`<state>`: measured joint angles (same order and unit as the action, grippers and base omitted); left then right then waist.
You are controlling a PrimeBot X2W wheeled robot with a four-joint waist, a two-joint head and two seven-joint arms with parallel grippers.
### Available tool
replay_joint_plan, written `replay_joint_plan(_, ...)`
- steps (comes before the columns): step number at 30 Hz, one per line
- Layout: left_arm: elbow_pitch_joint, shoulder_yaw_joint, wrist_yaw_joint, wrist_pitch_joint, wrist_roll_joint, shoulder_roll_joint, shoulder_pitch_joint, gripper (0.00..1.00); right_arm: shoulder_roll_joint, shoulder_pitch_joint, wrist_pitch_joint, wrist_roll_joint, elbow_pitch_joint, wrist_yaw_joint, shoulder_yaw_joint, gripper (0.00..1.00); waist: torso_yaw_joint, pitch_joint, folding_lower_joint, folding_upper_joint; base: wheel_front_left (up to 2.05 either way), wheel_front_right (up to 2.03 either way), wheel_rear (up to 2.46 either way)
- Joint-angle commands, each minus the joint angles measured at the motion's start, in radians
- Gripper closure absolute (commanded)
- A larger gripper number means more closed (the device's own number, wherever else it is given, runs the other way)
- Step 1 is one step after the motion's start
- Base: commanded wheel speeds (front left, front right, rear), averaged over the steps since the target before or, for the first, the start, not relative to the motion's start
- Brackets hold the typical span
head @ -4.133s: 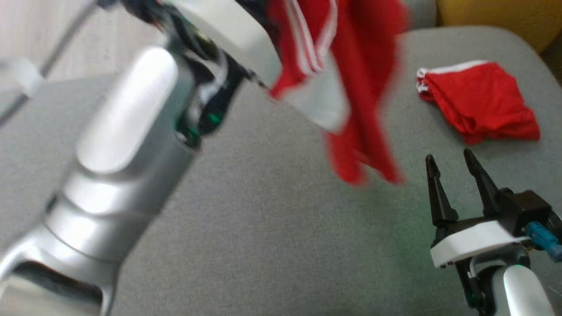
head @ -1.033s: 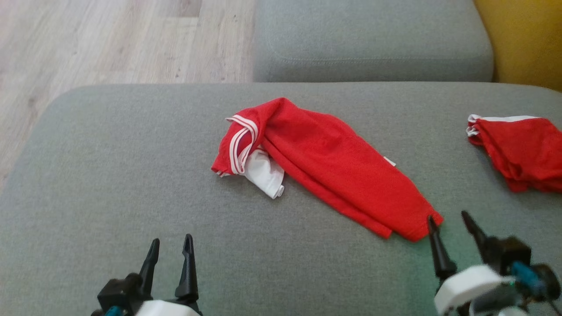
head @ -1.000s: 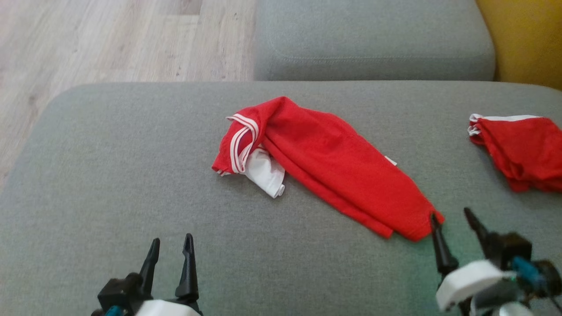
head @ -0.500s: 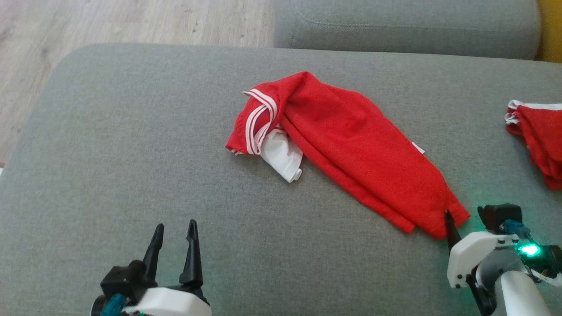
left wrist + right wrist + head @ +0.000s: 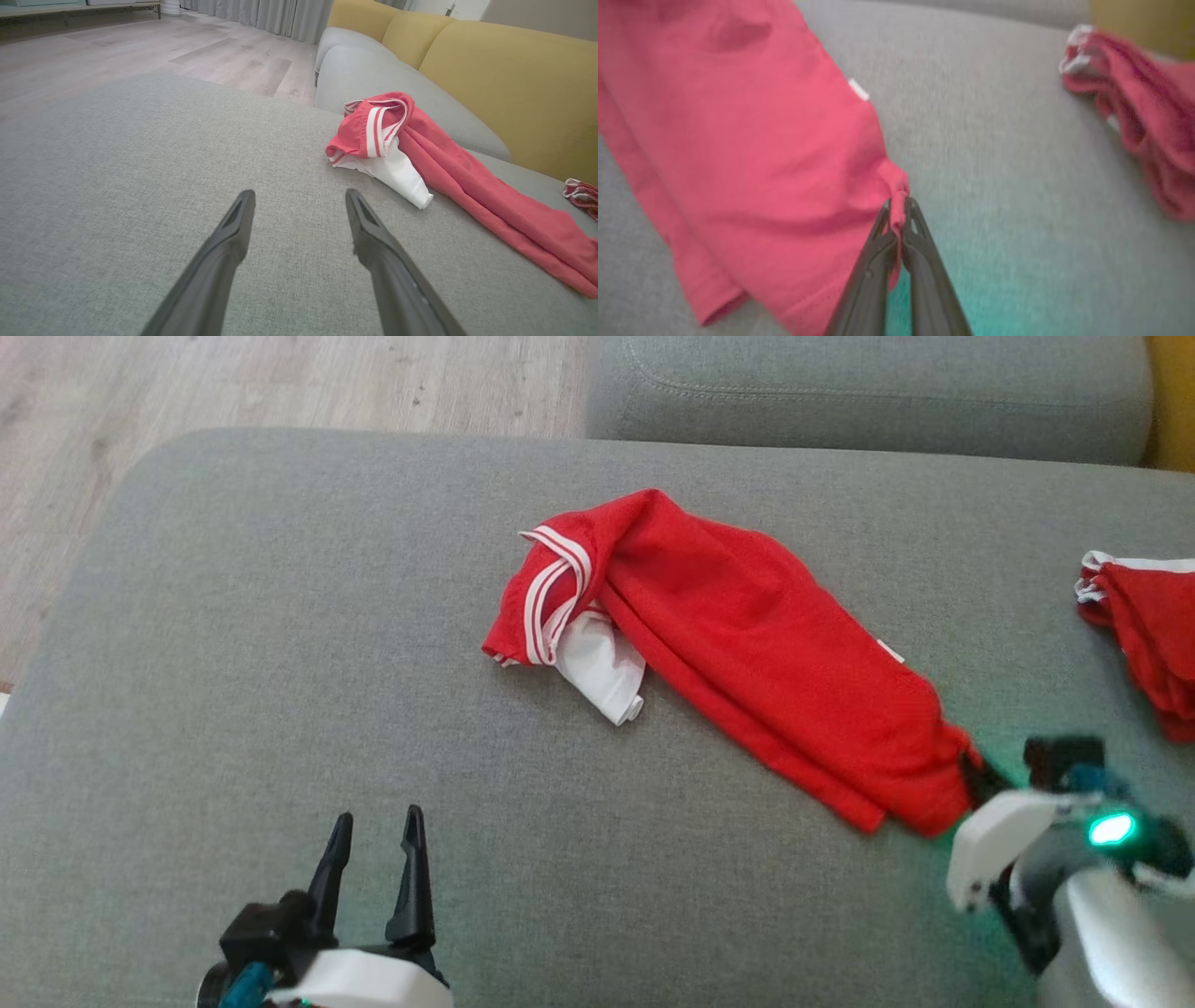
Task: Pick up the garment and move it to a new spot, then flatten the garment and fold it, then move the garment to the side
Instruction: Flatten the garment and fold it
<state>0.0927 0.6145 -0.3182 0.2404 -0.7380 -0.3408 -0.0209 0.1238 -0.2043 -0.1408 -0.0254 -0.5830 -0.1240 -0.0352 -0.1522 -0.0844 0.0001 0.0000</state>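
Starting with the red garment (image 5: 747, 653): lying as a rumpled diagonal strip on the grey sofa cushion (image 5: 280, 663), stretching away from the right jaws and off to their left. Ends at the far end in a white-striped waistband (image 5: 551, 588) and a flap of white lining (image 5: 607, 672).

Right jaws pressed together, pinching a little nub of cloth at the garment's nearest corner, right at the fingertips (image 5: 877, 252). Probably gripping there to pull that corner out and start flattening.

Left jaws spread wide, holding nothing, hovering low over bare cushion, with the waistband end ahead and to their right, well apart. Guessing parked there to take the other end next.

Can't tell how many layers got caught in the pinch, or how the bunched far end folds under itself. Hard to make out the right jaws from the head view: blurry, tips tucked against the cloth.

Also a second red garment (image 5: 1144, 635) off to the right of the right jaws, cut off by the frame edge.
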Motion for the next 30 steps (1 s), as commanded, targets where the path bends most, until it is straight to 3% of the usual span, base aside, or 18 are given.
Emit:
replay_joint_plan(1, -0.023, -0.034, 0.001, 0.015, 0.010, -0.009, -0.052, 0.00, 0.034, -0.082, 0.016, -0.002, 0.050, -0.007, 0.034, 1.00, -0.001, 0.002, -0.0001, 0.0000, 0.00, 0.00, 0.00)
replay_joint_plan(10, -0.034, -0.016, 0.012, 0.016, 0.023, 0.010, -0.071, 0.00, 0.215, -0.345, -0.037, -0.006, 0.096, -0.007, 0.122, 1.00, -0.052, -0.030, -0.0001, 0.0000, 0.00, 0.00, 0.00)
replay_joint_plan(18, -0.032, -0.001, 0.034, 0.018, 0.041, 0.038, -0.105, 0.00, 0.380, -0.607, -0.059, 0.054, 0.001, -0.007, 0.180, 1.00, -0.126, -0.115, -0.0001, 0.0000, 0.00, 0.00, 0.00)
replay_joint_plan(24, -0.024, 0.006, 0.054, 0.020, 0.060, 0.068, -0.143, 0.00, 0.435, -0.794, -0.003, 0.176, -0.095, -0.007, 0.158, 1.00, -0.177, -0.193, -0.0001, 0.0000, 0.00, 0.00, 0.00)
replay_joint_plan(28, -0.013, 0.008, 0.064, 0.020, 0.068, 0.082, -0.156, 0.00, 0.416, -0.842, 0.032, 0.248, -0.147, -0.007, 0.119, 0.99, -0.188, -0.215, -0.0001, 0.0000, 0.00, 0.00, 0.00)
replay_joint_plan(29, -0.011, 0.008, 0.066, 0.020, 0.070, 0.085, -0.158, 0.00, 0.409, -0.846, 0.048, 0.264, -0.158, -0.007, 0.110, 0.72, -0.190, -0.218, -0.0001, 0.0000, 0.00, 0.00, 0.00)
replay_joint_plan(30, -0.008, 0.007, 0.067, 0.020, 0.071, 0.087, -0.160, 0.00, 0.402, -0.848, 0.066, 0.280, -0.167, -0.007, 0.096, 0.35, -0.190, -0.221, -0.0001, 0.0000, 0.00, 0.00, 0.00)
